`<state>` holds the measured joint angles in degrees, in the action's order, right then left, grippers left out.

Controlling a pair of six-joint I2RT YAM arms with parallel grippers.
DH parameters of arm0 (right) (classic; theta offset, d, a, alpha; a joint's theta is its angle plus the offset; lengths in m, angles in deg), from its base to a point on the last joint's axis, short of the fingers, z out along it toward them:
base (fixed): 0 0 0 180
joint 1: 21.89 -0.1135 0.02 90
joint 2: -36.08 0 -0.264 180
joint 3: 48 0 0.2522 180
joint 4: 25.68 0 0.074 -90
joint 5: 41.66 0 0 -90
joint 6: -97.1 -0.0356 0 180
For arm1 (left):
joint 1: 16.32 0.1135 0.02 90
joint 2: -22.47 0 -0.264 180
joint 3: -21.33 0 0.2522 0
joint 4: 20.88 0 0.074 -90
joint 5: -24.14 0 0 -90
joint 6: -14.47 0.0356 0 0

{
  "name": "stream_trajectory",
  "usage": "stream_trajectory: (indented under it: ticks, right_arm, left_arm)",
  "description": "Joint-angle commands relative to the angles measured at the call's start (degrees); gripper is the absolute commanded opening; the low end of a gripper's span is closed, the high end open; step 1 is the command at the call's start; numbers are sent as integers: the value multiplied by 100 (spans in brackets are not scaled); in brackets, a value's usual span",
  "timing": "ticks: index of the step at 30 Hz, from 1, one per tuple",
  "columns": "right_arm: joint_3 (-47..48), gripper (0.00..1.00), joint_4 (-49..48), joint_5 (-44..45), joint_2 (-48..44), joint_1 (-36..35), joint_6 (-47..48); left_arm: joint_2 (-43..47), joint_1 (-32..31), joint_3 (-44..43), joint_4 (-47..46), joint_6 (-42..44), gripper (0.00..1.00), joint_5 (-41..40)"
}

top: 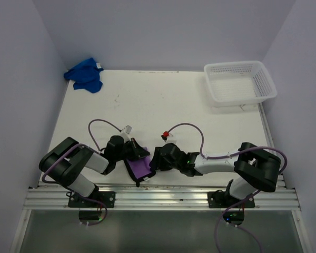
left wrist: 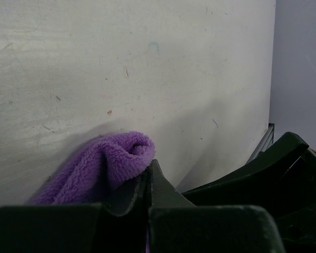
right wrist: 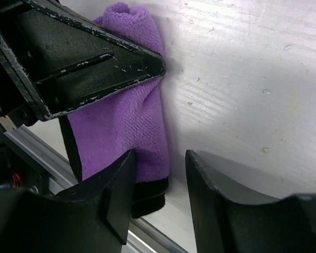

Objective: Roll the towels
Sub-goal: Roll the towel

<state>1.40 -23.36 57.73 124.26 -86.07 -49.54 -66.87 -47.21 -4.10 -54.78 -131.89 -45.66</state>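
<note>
Purple towel (right wrist: 126, 121) pinched in closed left pincer (left wrist: 150, 169) at near table (top: 163, 100) edge. Right pincer (right wrist: 159, 158) parted beside it, nothing gripped. Blue towel (top: 84, 75) bunched at far-left corner.

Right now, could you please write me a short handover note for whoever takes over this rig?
Left gripper: shut on the purple towel.
Right gripper: open, jaws apart at the towel's hemmed end, gripping nothing.
Purple towel: at the near edge of the table, between the arms; it looks partly rolled.
Blue towel: crumpled in the far left corner, not yet rolled.
Left to do: finish the purple roll, then roll the blue towel.
</note>
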Motion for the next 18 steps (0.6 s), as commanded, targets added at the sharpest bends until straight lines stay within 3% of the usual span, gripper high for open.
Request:
stream_trajectory:
  ticks: [1, 12, 18]
  right_arm:
    - [22, 48, -288, -271, 94, -7, -92]
    - [48, 51, -298, -288, 331, -261, -137]
    - [250, 47, -87, -104, 664, -577, -163]
  left_arm:
    - [13, -13, 129, 556, 345, 0, -324]
    - [83, -13, 155, 732, 362, 0, -509]
    - [233, -13, 173, 890, 389, 0, -641]
